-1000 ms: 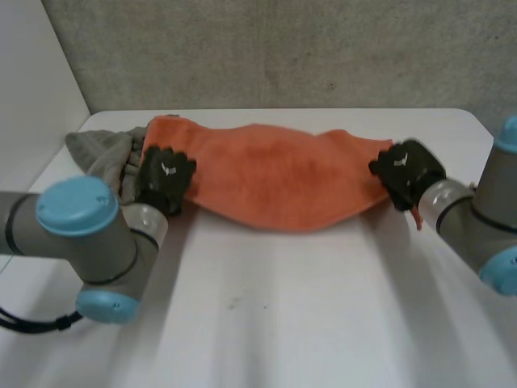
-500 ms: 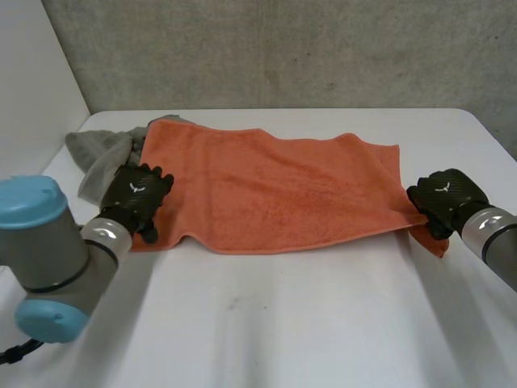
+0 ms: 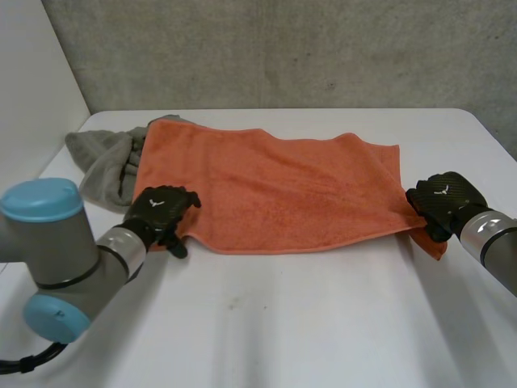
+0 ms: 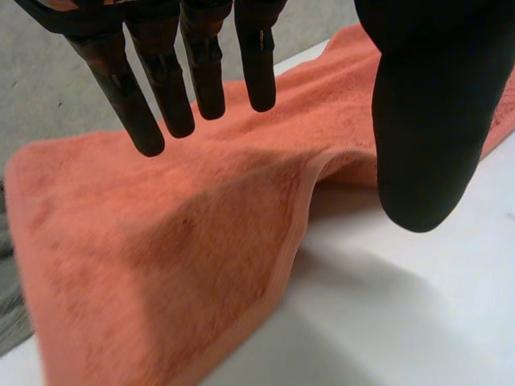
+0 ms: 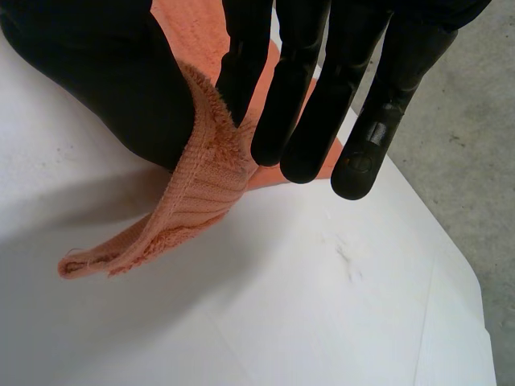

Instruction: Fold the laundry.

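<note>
Two cloths lie on the white bench [image 3: 307,323]: one orange towel [image 3: 275,190], spread flat, and one grey cloth [image 3: 101,158], bunched up and touching the towel's far left corner. Two black hands are at the towel. The left hand [image 3: 161,212] is over the towel's near left corner, its fingers [image 4: 165,88] straight and holding nothing, thumb spread apart from them, the towel's hem running beneath the gap. The right hand [image 3: 443,202] is at the towel's near right corner, its fingers [image 5: 298,104] pinching that corner against the thumb, the tip of cloth drooping to the bench. Beyond the towel one grey concrete wall [image 3: 283,48] rises behind the bench; to the towel's left stands one white panel [image 3: 32,81]
</note>
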You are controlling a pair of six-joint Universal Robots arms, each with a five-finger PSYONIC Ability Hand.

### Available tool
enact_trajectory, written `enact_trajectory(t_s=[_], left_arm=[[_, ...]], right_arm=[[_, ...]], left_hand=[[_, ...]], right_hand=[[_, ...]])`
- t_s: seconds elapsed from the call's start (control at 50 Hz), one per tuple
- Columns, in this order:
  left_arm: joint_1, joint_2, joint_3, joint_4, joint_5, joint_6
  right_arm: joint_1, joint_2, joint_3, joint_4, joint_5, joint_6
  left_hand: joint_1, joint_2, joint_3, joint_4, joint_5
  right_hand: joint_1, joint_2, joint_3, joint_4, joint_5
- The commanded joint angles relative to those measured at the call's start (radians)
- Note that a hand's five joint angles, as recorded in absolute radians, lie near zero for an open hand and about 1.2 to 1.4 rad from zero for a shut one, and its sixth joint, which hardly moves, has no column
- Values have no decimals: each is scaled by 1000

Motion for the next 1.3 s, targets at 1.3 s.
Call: enact_trajectory(t_s=[1.3], left_arm=[[10,116,-52,-131,-281,311]], right_arm=[[-9,-151,-41,271,1,-98]], left_hand=[[980,978,976,975,971]], right_hand=[[406,220,215,204,221]])
